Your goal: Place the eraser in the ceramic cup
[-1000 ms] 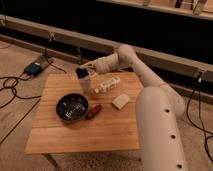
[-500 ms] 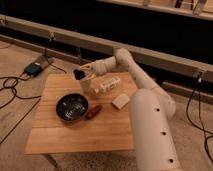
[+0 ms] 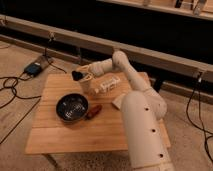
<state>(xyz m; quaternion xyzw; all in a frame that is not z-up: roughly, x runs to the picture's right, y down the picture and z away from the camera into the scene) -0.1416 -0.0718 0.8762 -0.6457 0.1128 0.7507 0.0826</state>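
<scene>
Over the far left part of the wooden bench [image 3: 60, 135], our arm [image 3: 122, 67] is reaching across from the right, and the tool [image 3: 82, 75] is hanging directly above the cup [image 3: 87, 85]. Its fingers are clamping the eraser [image 3: 77, 75], a small black block that is showing as a dark shape at the tool's tip, just over the cup's rim and slightly to its left. We are not able to tell whether the eraser's lower end is already dipping inside the cup or is only hovering at the rim.

Just right of the cup, a small white bottle [image 3: 107, 86] is lying on its side on the bench. Nearer the camera, a dark round bowl [image 3: 72, 107] is sitting on the bench's left half, and a reddish-brown object [image 3: 93, 111] is lying right against its right side. A cream-white block [image 3: 118, 101] is resting on the bench further right, partly hidden behind our white body [image 3: 142, 132], which is filling the lower right foreground. On the floor beyond the bench's far left corner, a blue device [image 3: 34, 68] is lying among black cables [image 3: 12, 87].
</scene>
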